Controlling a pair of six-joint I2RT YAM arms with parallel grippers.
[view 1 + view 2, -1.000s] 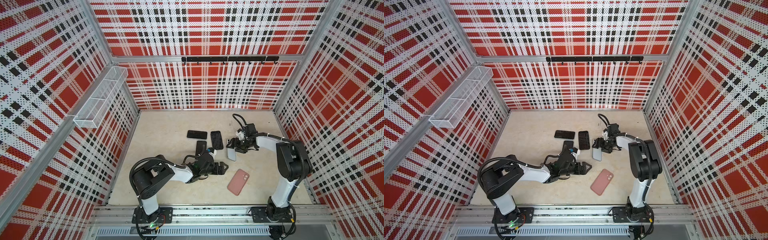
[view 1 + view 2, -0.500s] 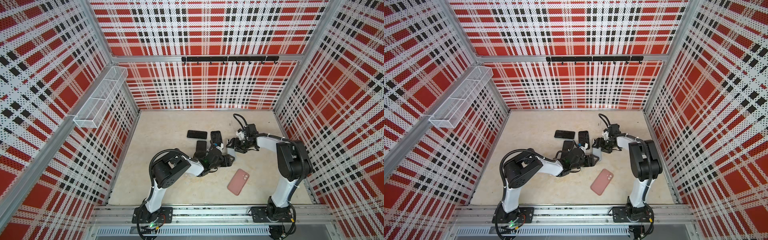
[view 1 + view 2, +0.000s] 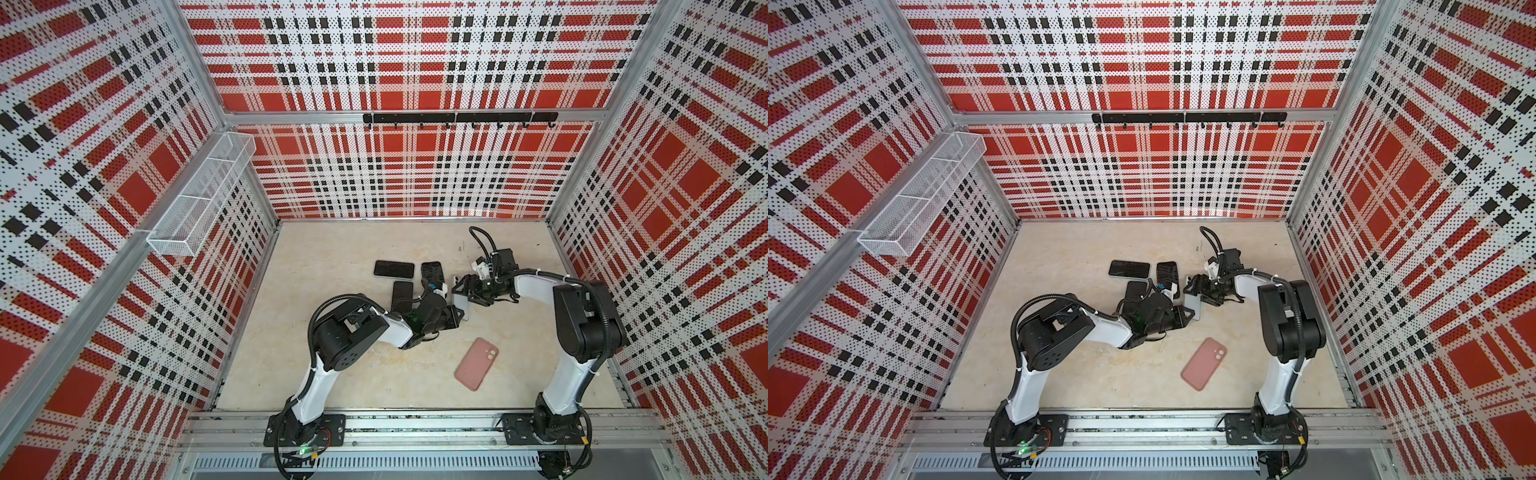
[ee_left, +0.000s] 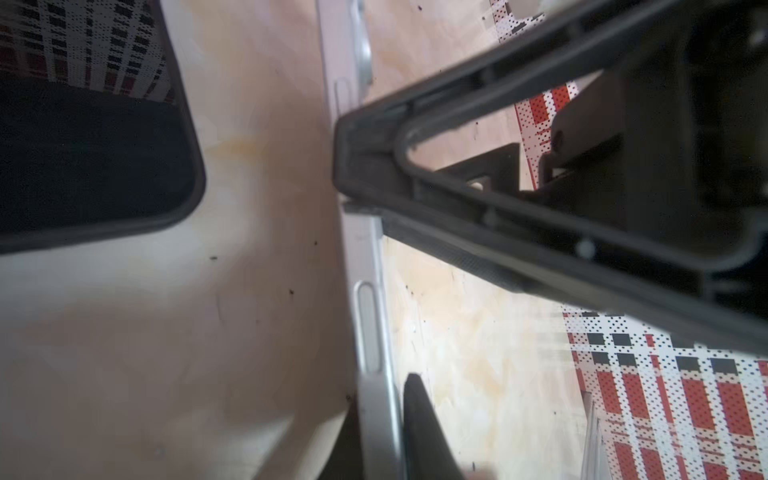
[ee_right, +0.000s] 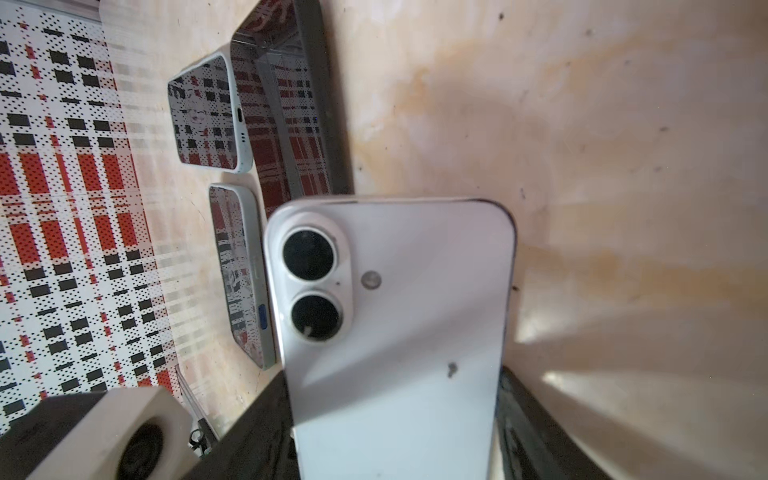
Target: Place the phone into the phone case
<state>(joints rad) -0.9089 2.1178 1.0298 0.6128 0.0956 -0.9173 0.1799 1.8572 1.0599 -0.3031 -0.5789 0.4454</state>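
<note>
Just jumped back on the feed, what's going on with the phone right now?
The right tool holds the white phone by its long sides, its back facing that wrist camera. The left tool sits at the phone's free end, right against its edge; whether it is gripping yet is unclear. The pink case lies flat on the table nearer the front, untouched. Three other phones lie screen up behind.

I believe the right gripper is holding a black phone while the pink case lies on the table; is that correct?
Not quite: the phone in the right gripper is white, not black, as the right wrist view shows. The pink case does lie on the table.
</note>
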